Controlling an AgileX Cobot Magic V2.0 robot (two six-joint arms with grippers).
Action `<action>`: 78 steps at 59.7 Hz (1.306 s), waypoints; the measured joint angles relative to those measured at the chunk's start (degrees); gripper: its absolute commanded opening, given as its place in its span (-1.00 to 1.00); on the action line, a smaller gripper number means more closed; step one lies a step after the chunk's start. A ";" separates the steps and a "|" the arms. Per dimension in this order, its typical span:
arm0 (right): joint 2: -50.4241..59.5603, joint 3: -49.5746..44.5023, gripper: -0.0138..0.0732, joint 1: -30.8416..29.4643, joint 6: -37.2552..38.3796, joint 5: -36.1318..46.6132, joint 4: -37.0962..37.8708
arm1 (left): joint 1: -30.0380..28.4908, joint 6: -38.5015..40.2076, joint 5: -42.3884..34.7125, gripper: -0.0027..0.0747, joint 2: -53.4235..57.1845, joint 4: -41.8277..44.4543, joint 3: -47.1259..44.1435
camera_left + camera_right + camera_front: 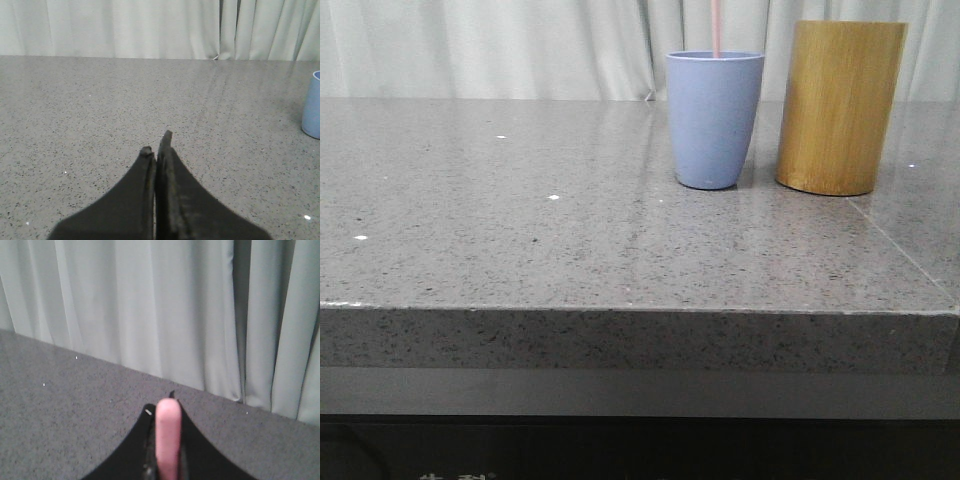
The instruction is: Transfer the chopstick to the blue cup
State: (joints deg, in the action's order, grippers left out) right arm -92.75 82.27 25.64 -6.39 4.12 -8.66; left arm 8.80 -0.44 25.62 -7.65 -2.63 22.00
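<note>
The blue cup (714,120) stands upright on the grey stone table (520,220), right of centre toward the back. The pale pink chopstick (717,28) comes straight down from the top edge of the front view, and its lower end dips behind the cup's rim. In the right wrist view my right gripper (161,407) is shut on the chopstick (167,435), whose rounded end pokes out past the black fingertips. My left gripper (157,145) hovers low over bare table with its jaws pressed together and nothing between them; the blue cup (312,105) is far off to its side.
A taller yellow-brown bamboo cylinder (840,105) stands just right of the blue cup, a narrow gap between them. Pale curtains (520,50) hang behind the table. The table's front edge (620,310) runs across the front view.
</note>
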 measured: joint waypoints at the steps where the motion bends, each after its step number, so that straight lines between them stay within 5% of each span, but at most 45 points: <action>1: -0.42 -0.31 -0.79 0.00 0.00 -0.16 0.00 | 0.00 0.00 0.00 -0.98 0.00 0.00 0.00; 8: -2.20 -1.85 -0.69 0.00 0.00 -0.79 -0.09 | 0.00 0.00 0.00 -0.98 0.00 0.00 0.00; 22: -2.76 -3.51 -0.02 0.00 0.11 -1.13 -0.71 | 0.00 0.00 0.00 -0.98 0.00 0.00 0.00; 30: -1.86 -3.51 0.20 0.00 0.11 -1.71 -0.71 | 0.00 0.00 0.00 -0.98 0.00 0.00 0.00; 40: 2.85 -1.21 0.04 0.00 0.11 -9.72 -1.14 | 0.00 0.00 0.00 -0.98 0.00 0.00 0.00; 55: 8.28 9.22 -0.86 -4.23 0.11 -35.37 -1.92 | 0.00 0.00 -0.04 -0.98 0.00 0.00 0.00; 78: 21.38 2.05 -0.84 -19.39 1.96 -49.87 -1.92 | 0.00 0.00 -0.04 -0.98 0.00 0.00 0.00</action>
State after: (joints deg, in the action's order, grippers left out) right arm -71.37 84.31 6.24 -4.42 -45.75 -10.59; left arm 8.80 -0.44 25.58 -7.65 -2.63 22.00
